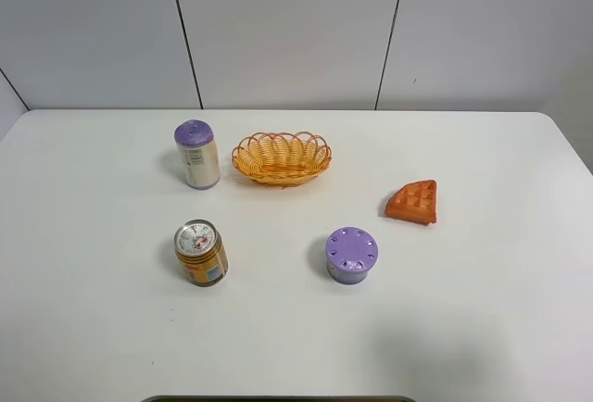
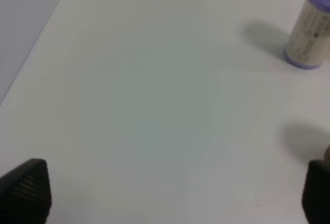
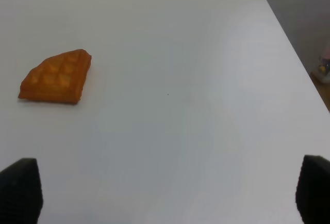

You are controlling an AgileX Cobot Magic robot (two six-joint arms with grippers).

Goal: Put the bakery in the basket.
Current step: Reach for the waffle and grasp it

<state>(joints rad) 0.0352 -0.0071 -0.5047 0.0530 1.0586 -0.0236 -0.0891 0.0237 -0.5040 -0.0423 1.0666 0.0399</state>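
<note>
The bakery (image 1: 413, 202) lies flat, grid up, on the right part of the white bench (image 1: 500, 309), in from the right edge with bare surface all round and well apart from the basket (image 1: 281, 157) (near the far edge, below a pale panelled wall). Its long axis slants, with a tapered corner pointing left in the high view. The left gripper (image 2: 170, 190) and right gripper (image 3: 167, 190) hover spread wide, holding nothing.

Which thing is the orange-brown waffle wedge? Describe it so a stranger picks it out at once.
On the white table, find the shallow oval orange-yellow wicker basket. Right of it in the high view and nearer the camera lies the small orange-brown waffle wedge, alone. Unlike the round purple-lidded jar nearby, it is a flat wedge with square dents.
</note>
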